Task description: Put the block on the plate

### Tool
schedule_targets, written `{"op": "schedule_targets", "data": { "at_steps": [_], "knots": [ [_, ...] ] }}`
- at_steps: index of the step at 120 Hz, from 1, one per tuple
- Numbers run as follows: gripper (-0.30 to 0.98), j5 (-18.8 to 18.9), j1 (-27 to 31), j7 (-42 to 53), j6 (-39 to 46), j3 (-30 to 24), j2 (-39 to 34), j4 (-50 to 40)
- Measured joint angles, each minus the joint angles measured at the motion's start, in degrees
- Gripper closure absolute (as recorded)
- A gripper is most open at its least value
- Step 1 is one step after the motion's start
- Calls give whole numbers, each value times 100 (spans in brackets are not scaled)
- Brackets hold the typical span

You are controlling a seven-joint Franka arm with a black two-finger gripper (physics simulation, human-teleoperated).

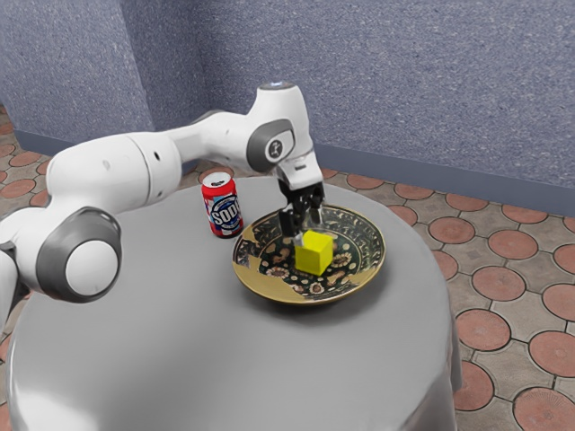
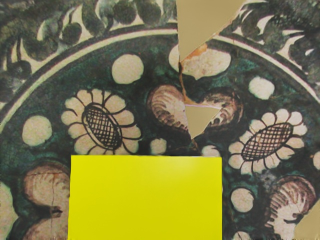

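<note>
Over the plate (image 1: 269,287), the hand (image 1: 306,228) hangs at the block (image 1: 314,256).

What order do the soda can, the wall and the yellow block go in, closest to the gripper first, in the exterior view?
1. Yellow block: right by the gripper.
2. Soda can: beside the plate, toward the exterior view's left.
3. Wall: farthest, behind the table.

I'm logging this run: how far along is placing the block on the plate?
Bringing the block to the plate looks done: it shows inside the rim. The gripper is right at the block; whether it holds it, I can't tell. Likely left: any final lowering, release and backing away.
</note>
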Motion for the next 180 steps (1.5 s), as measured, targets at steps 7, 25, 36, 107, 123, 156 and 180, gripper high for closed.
{"op": "schedule_targets", "data": {
  "at_steps": [7, 25, 36, 107, 123, 156, 180],
  "knots": [
    [6, 1, 4, -12, -29, 3, -10, 6],
    [3, 90, 41, -55, -122, -17, -56, -28],
    [2, 162, 54, -94, -198, -30, -120, -34],
    [0, 551, -23, -651, -618, -5, -1223, -572],
    [0, 638, 14, -986, -800, -5, -1478, -711],
    [0, 689, 217, -1968, -1023, 15, -2304, -1339],
    [0, 684, 578, -2982, -1227, 34, -3031, -1772]
  ]
}}
